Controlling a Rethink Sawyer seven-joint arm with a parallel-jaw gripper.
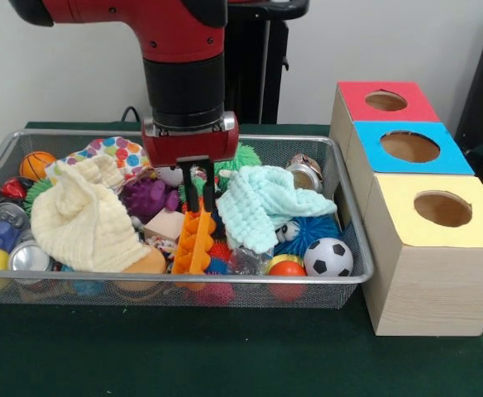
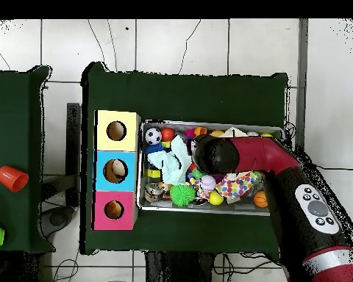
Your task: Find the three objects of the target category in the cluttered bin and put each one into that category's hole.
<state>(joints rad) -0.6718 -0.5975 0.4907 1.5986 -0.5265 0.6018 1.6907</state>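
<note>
Green cloth (image 1: 225,356) covers table beneath wire bin (image 1: 353,240) and boxes (image 1: 423,273).

arm (image 2: 242,156) hiding bin's middle (image 2: 279,132) overhead

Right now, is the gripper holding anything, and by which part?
It cannot be told. The gripper is low in the cluttered bin, just above an orange ridged toy; no clear hold shows.

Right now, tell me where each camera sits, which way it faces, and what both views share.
Front view: across the table from the robot, facing it; shows the wire bin, three boxes, and the red arm coming down, its gripper among the toys.
Overhead view: above the table, looking straight down, robot base at the bottom; the arm reaches over the bin.
Shared: the bin, the red-topped box, the soccer ball.
</note>
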